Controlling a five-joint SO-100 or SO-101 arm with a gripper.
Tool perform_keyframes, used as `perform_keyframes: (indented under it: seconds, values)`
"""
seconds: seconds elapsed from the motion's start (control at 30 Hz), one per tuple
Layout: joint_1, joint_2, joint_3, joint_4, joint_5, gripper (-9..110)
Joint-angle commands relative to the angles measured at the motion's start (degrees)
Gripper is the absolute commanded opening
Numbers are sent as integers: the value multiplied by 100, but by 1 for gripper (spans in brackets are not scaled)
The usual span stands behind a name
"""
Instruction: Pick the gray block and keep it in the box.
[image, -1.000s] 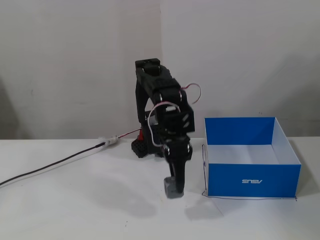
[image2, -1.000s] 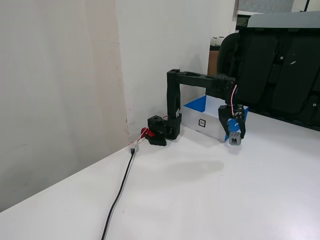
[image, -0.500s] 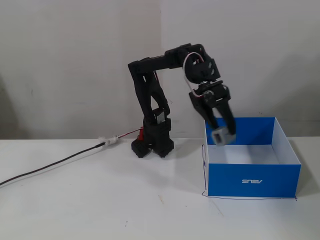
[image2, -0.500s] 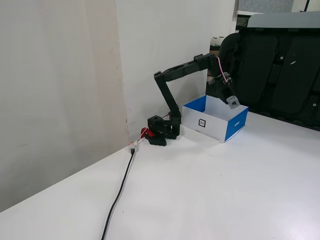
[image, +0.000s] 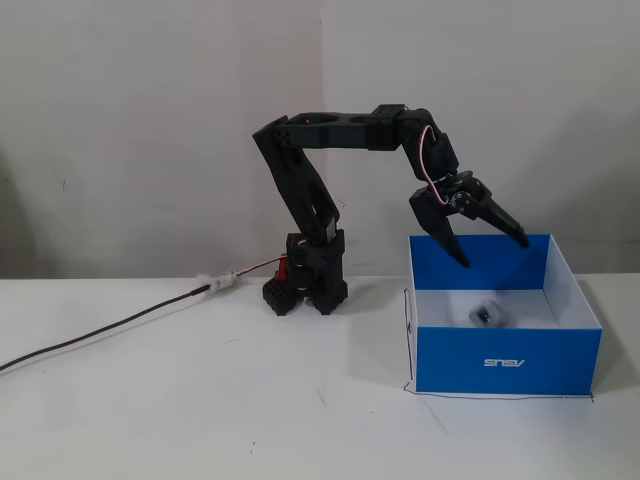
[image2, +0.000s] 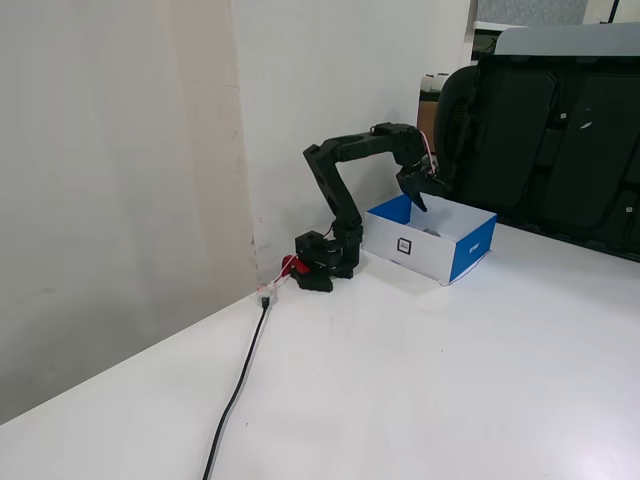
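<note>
Your gripper spread wide and empty above the box, gray block resting inside the box

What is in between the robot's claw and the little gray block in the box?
Nothing. In a fixed view, the open gripper hangs above the box, and the gray block sits on the box's white floor with only empty space between them.

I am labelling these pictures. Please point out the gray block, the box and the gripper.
gray block (image: 486, 313): a fixed view, its visible face.
box (image: 508, 363): a fixed view, blue front wall.
gripper (image: 493, 253): a fixed view, midway between the open fingertips.
</note>
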Motion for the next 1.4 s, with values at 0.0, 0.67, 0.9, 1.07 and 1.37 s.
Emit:
perform_keyframes:
  seconds: [0.0,0.67,0.9,1.07,1.37]
  values:
    - [220,396,-105,-97,97,39]
    - [5177,2180,387,-492,97,0]
    - [6249,4289,2566,-1433,53,0]
    - [6829,5124,3639,-1881,-35,0]
    - [7207,7031,5291,-2250,-448,0]
